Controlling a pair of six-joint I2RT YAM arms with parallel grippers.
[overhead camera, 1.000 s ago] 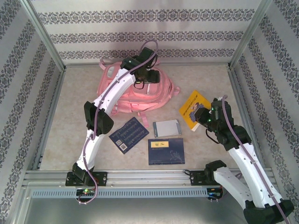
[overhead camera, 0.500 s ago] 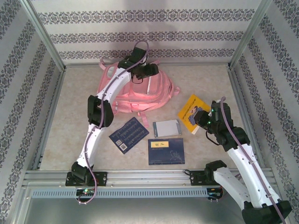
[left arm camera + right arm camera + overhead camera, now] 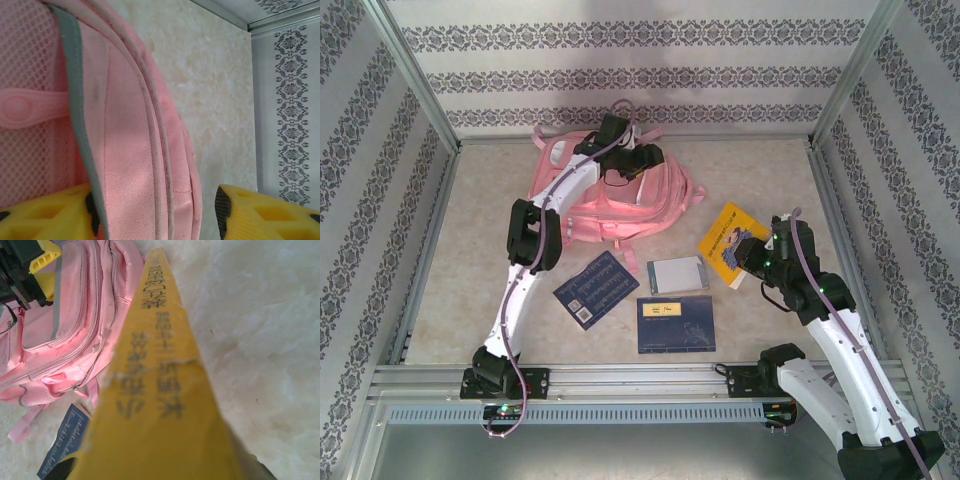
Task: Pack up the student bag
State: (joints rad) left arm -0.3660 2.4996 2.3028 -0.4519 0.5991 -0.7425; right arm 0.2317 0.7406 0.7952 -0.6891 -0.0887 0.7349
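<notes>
The student bag (image 3: 605, 200) is a pink backpack lying at the back of the table, left of centre. My left gripper (image 3: 632, 160) is over its upper right part. In the left wrist view that gripper (image 3: 157, 210) stands open astride a piped pink seam of the bag (image 3: 130, 150); the right yellow finger (image 3: 250, 210) is clear of the fabric and the left finger (image 3: 45, 215) sits partly behind a grey-trimmed edge. My right gripper (image 3: 752, 256) is shut on a yellow book (image 3: 728, 236), held tilted. Up close, the book's spine (image 3: 160, 390) hides those fingers.
Three flat items lie in front of the bag: a dark blue booklet (image 3: 595, 289), a grey notebook (image 3: 677, 274) and a blue book (image 3: 674, 323). Patterned walls and metal frame rails (image 3: 832, 180) close in the table on three sides.
My left arm has come down lower over the bag and its jaws have narrowed around the seam. The right gripper with the yellow book has barely moved.
</notes>
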